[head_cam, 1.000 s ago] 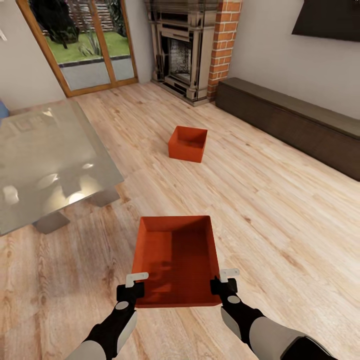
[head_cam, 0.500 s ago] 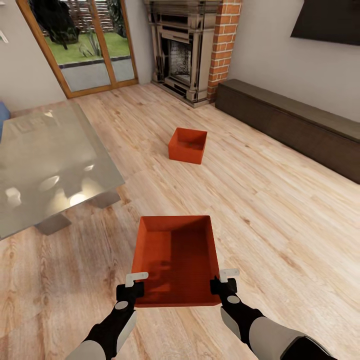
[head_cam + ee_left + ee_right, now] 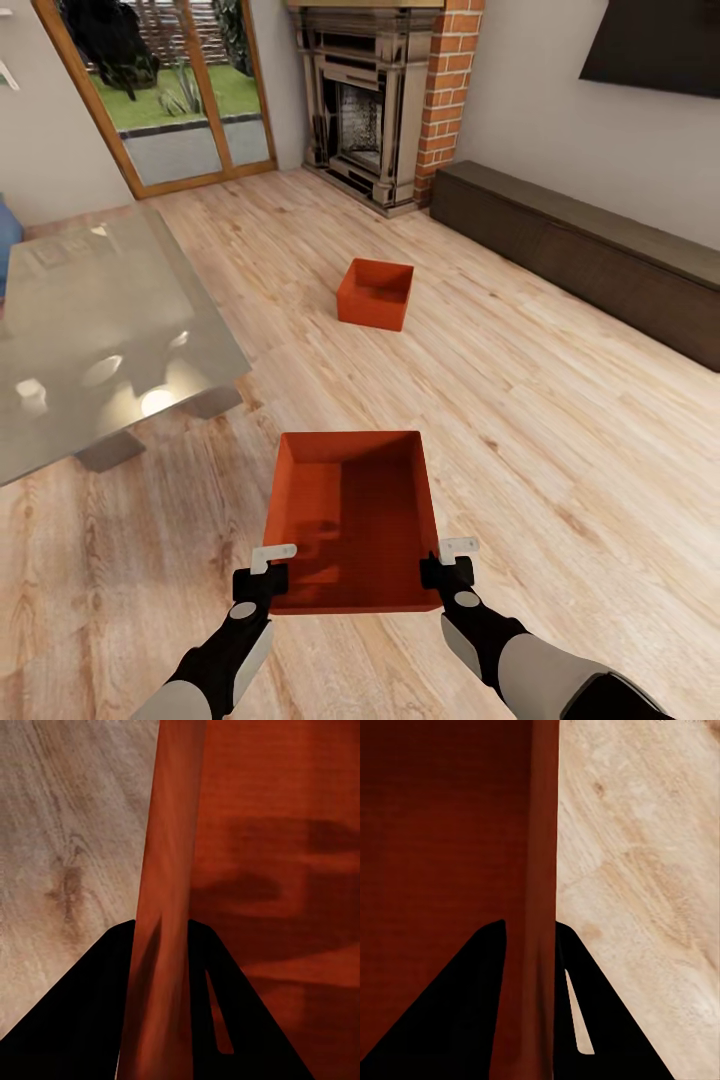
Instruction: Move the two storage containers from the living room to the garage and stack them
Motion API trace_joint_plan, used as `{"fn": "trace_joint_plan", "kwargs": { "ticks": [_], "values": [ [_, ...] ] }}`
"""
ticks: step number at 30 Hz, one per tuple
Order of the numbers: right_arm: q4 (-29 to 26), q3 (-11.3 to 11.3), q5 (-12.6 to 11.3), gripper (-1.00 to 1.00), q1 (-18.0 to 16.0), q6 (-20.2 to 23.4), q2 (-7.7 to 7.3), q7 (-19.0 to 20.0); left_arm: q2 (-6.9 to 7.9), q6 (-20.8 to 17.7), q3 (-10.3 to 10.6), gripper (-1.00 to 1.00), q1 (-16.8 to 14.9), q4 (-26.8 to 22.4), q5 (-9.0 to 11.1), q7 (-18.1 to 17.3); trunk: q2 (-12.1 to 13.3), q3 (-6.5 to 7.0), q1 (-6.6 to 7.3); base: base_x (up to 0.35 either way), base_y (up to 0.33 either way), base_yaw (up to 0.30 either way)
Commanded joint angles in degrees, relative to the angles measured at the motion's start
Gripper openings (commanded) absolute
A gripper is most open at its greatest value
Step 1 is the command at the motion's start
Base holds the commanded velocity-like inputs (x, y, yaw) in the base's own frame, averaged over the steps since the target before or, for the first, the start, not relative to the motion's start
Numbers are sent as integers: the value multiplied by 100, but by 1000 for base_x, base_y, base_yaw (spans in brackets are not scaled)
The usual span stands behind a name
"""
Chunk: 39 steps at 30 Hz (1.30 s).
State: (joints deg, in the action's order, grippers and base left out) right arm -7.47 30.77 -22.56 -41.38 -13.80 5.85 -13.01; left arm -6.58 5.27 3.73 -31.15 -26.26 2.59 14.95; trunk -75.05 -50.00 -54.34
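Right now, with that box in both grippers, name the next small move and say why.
Probably turn the base away toward the garage, keeping both grips as they are. The left gripper and right gripper each clamp a side wall of the near box, so it looks secured. The wood floor shows this is the living room; the far box sits by the fireplace for a later trip.

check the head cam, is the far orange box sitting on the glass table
No, the far box sits on the wood floor in front of the fireplace, well apart from the glass table.
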Motion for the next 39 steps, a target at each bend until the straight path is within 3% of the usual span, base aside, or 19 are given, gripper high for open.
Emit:
{"fn": "trace_joint_plan", "kwargs": {
  "ticks": [1,20,39],
  "values": [
    [-26,-177,68,-100,-2,9,0,37,5,18,-83,-100,-4,7,110,184,40,15,23,0,0,0],
    [-19,-168,84,-100,-2,-7,-5,17,8,18,-81,-100,-5,-3,110,184,802,362,440,0,0,-2],
    [-17,-186,74,-100,-2,0,-13,-32,8,24,-82,-100,-5,-11,110,191,802,499,440,0,0,-106]
  ]
}}
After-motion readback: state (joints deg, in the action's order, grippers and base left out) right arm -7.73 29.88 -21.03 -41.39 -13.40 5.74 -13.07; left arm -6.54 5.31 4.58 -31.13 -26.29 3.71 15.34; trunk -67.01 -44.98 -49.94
